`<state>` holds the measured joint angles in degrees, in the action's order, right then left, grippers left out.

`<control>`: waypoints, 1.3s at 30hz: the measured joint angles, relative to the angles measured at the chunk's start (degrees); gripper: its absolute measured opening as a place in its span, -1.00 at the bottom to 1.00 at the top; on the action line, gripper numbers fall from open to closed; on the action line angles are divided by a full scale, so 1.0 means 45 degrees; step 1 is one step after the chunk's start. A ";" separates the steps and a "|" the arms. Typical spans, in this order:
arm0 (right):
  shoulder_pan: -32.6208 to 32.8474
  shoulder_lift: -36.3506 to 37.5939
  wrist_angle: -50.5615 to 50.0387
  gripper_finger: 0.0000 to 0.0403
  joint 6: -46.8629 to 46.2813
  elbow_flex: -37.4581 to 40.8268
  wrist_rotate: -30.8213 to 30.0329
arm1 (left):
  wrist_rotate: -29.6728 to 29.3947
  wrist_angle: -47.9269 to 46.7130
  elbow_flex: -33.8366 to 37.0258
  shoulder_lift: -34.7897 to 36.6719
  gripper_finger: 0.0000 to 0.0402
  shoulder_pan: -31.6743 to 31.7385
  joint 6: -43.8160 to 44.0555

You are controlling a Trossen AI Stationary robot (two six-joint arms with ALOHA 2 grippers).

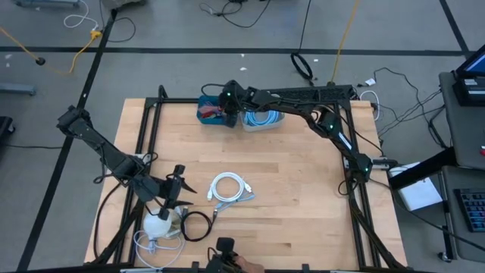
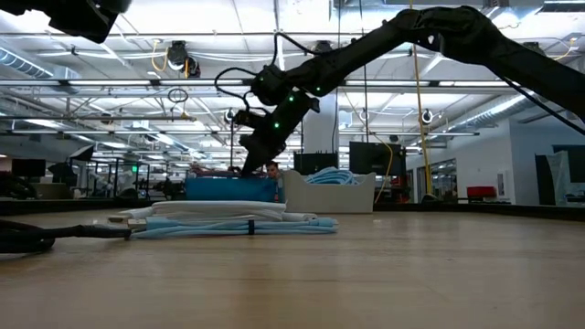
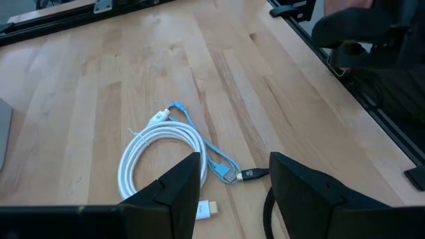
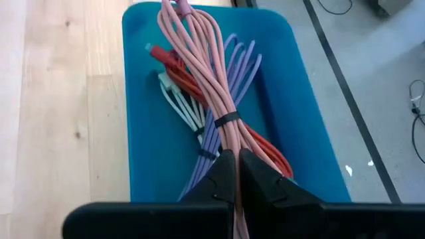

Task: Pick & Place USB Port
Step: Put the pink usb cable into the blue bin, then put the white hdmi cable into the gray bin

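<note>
right wrist view: right gripper (image 4: 236, 174) pinched on the pink cable bundle (image 4: 202, 70) over the blue bin (image 4: 146, 159); soft, light, floppy, best held near its tie. left gripper (image 3: 234, 180) part open.

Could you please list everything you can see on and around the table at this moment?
blue bin: one, blue, far edge of the table
bundled cables: several, pink, purple, red and white, in the blue bin
white bin: one, white, beside the blue bin, holding light blue cables
coiled cable: one, white with a light blue cable, table middle
black cable: one, black, near edge
left gripper: open, left of the coiled cable
right gripper: shut on the pink cable, over the blue bin
</note>
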<state>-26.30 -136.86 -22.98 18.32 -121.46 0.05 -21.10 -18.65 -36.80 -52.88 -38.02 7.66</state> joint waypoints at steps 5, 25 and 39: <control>0.0000 0.0000 -0.0219 -0.99 -0.0194 0.0003 -0.0064 | 0.0000 0.0000 0.0000 0.0000 -0.08 0.0000 0.0007; 0.0614 0.1228 0.0399 -0.24 0.0282 0.0003 -0.2050 | -0.0005 -0.0120 0.0000 0.0000 -0.08 0.0000 0.0099; 0.3278 0.7368 -0.7876 -0.79 -0.1500 -0.0011 0.0000 | -0.0192 0.0855 0.0907 0.0024 -0.08 -0.0296 0.1224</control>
<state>-11.55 -103.70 -58.42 11.57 -121.51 0.05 -21.97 -14.81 -32.71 -52.77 -39.35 13.17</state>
